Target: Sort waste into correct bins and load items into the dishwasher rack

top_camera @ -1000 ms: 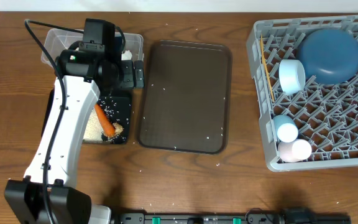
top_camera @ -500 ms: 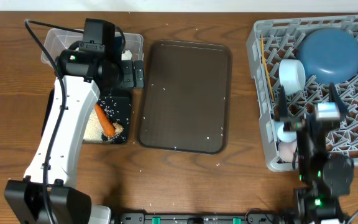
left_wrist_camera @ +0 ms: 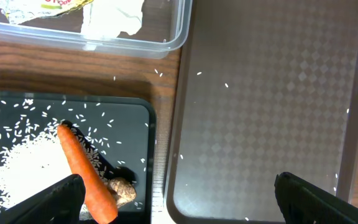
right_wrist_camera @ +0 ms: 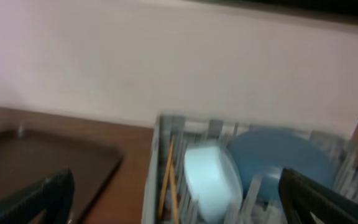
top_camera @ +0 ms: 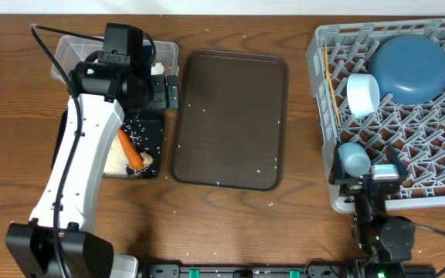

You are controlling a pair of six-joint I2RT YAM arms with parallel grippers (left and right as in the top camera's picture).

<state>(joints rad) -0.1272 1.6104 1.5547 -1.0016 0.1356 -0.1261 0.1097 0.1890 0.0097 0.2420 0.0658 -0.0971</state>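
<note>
While my left hand (left_wrist_camera: 182,194) gapes open at the brown tray's (top_camera: 230,116) left edge, I see my right hand (right_wrist_camera: 179,198) open too, well right of that tray.

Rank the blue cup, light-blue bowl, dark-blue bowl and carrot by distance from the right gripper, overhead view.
From the right gripper, nearest first:
1. Blue cup, just beside it at the rack's near left.
2. Light-blue bowl, farther back on the rack's left.
3. Dark-blue bowl, at the rack's back.
4. Carrot, far left in the black tray.
</note>
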